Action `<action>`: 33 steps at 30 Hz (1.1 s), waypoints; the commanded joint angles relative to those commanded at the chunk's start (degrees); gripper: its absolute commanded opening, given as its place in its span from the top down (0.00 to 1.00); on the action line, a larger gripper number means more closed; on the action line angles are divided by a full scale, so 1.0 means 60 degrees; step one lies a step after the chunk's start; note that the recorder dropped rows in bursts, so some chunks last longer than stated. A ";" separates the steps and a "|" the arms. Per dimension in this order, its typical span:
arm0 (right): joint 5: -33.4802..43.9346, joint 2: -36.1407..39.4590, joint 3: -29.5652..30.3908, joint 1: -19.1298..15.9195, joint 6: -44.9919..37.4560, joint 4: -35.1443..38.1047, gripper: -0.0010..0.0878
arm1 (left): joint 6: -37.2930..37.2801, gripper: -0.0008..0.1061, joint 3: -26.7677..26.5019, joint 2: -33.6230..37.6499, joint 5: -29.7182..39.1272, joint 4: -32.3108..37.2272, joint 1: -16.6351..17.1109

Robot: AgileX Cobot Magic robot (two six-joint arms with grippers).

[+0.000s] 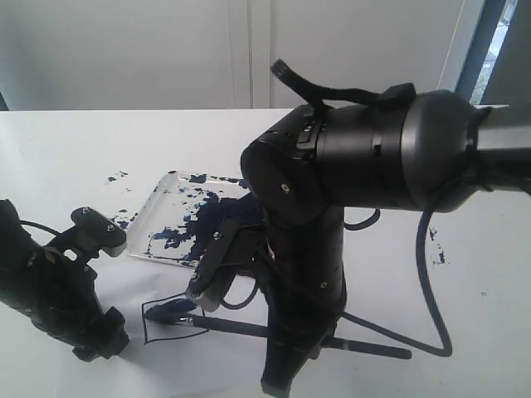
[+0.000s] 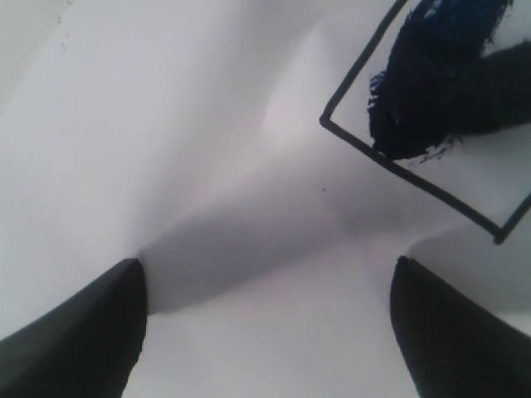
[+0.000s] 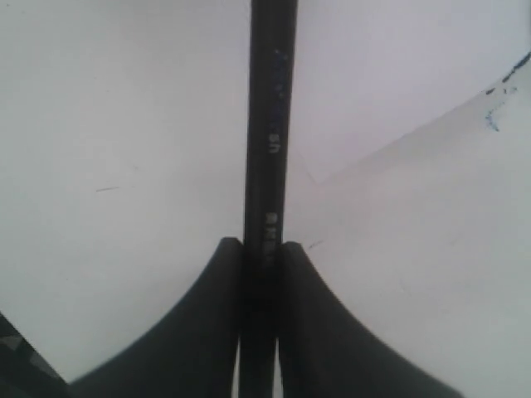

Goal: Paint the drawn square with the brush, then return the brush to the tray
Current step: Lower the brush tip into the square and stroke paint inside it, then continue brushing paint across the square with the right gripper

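The brush point(image 1: 232, 325) lies low and nearly flat over the white paper, its blue-loaded tip inside the drawn square point(image 1: 148, 330). My right gripper point(image 1: 286, 333) is shut on the black shaft point(image 3: 270, 124), with the fingers point(image 3: 224, 282) pressed against both sides. The square point(image 2: 431, 186) has a dark blue smear in one corner and is white elsewhere. The tray point(image 1: 148, 217), blotched with blue paint, sits just behind the square. My left gripper point(image 1: 112, 286) rests beside the square, open and empty, its fingertips point(image 2: 124, 278) wide apart over bare paper.
Paint splatters mark the paper left of the tray point(image 1: 116, 177) and at the far right point(image 1: 436, 254). A black cable point(image 1: 427, 282) loops down from the right arm onto the table. The right arm's bulk hides part of the tray. A wall stands behind the table.
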 joint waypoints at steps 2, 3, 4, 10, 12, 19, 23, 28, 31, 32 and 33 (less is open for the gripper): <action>0.0000 0.0022 0.0000 -0.0008 0.0055 -0.0217 0.99 | -0.0049 0.22 0.0000 0.0000 0.0000 0.0000 0.0000; 0.0052 0.0022 0.0000 -0.0008 0.0111 -0.0352 0.99 | -0.0083 0.22 0.0000 0.0000 0.0000 0.0000 0.0000; 0.0121 0.0022 0.0000 -0.0008 0.0192 -0.0523 0.99 | -0.0093 0.22 0.0000 0.0000 0.0000 0.0000 0.0000; 0.0243 0.0204 0.0000 -0.0008 0.0682 -0.1497 0.99 | -0.0093 0.22 0.0000 0.0000 0.0000 0.0000 0.0000; 0.0317 0.0324 0.0000 -0.0008 0.0911 -0.1810 0.99 | -0.0091 0.22 0.0000 0.0000 0.0017 0.0000 0.0000; 0.0770 0.0640 0.0000 -0.0008 0.1141 -0.2267 0.99 | -0.0091 0.22 0.0000 0.0000 0.0110 0.0000 0.0000; 0.0770 0.0637 0.0000 -0.0008 0.1141 -0.2383 0.99 | -0.0091 0.22 0.0000 0.0000 0.0110 0.0000 0.0000; 0.0798 0.0637 0.0000 -0.0008 0.1177 -0.2299 0.99 | -0.0091 0.22 0.0000 0.0000 0.0110 0.0000 0.0000; 0.0959 0.0637 0.0000 0.0157 0.0794 -0.2023 0.99 | -0.0091 0.22 0.0000 0.0000 0.0110 0.0000 0.0000; 0.0959 0.0637 0.0000 0.0246 0.0624 -0.1947 0.99 | -0.0091 0.22 0.0000 0.0000 0.0090 0.0000 0.0000; 0.0959 0.0637 0.0000 0.0339 0.0523 -0.1895 0.99 | -0.0091 0.22 0.0000 0.0000 0.0090 0.0000 0.0000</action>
